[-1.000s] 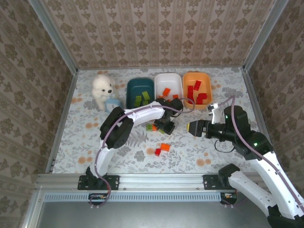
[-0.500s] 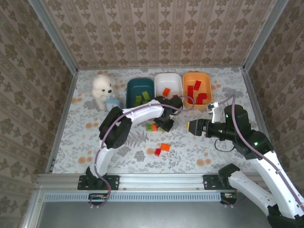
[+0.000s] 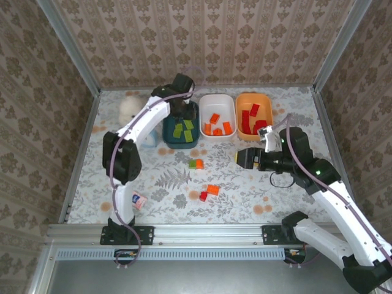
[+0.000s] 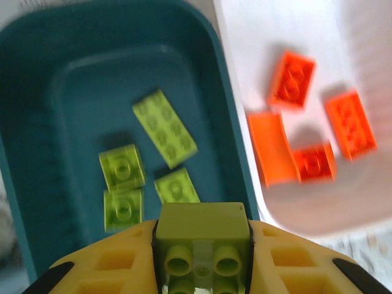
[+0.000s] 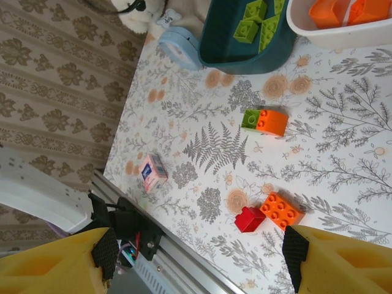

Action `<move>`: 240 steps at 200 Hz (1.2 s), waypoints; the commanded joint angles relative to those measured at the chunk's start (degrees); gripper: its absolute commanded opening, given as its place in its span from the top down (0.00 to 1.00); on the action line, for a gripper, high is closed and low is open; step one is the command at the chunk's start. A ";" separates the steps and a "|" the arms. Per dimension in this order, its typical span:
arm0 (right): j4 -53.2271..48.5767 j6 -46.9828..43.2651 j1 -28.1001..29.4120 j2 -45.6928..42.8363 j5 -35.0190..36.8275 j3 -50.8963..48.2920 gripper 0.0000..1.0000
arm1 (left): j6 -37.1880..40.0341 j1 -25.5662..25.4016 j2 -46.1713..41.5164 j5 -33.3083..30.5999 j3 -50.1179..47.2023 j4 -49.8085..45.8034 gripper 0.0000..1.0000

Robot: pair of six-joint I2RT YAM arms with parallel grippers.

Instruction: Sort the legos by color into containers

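- Fingers on the left (image 4: 104, 269), clamped on a green lego (image 4: 202, 228), have swung from desk (image 3: 257, 196) to over the teal container (image 4: 30, 122); release seems next
- right fingers (image 5: 343, 260) gape, empty

Glossy plastic green lego (image 4: 203, 228), smooth teal tub (image 4: 73, 92)

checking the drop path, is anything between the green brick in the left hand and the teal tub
Nothing visible: the left hand holds the green brick over the open teal tub, with other green bricks inside.
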 commanded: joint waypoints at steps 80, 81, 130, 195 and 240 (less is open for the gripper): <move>1.24 -2.78 2.37 8.47 -1.11 5.08 0.25 | -3.69 8.25 19.46 -4.53 16.04 -1.57 0.68; 1.24 -2.78 2.37 8.43 -1.07 5.03 0.25 | -3.61 8.28 19.56 -4.48 16.21 -1.63 0.68; 0.87 -2.08 2.38 7.85 -0.27 4.20 0.25 | -4.39 7.46 21.54 -2.73 16.56 -2.64 0.67; -4.55 -6.53 2.88 12.52 2.27 7.85 0.25 | -8.06 6.03 20.07 -4.18 13.52 -4.49 0.51; -10.91 -12.40 6.13 15.68 7.51 10.72 0.25 | -8.05 5.81 16.41 -4.54 13.50 -3.71 0.41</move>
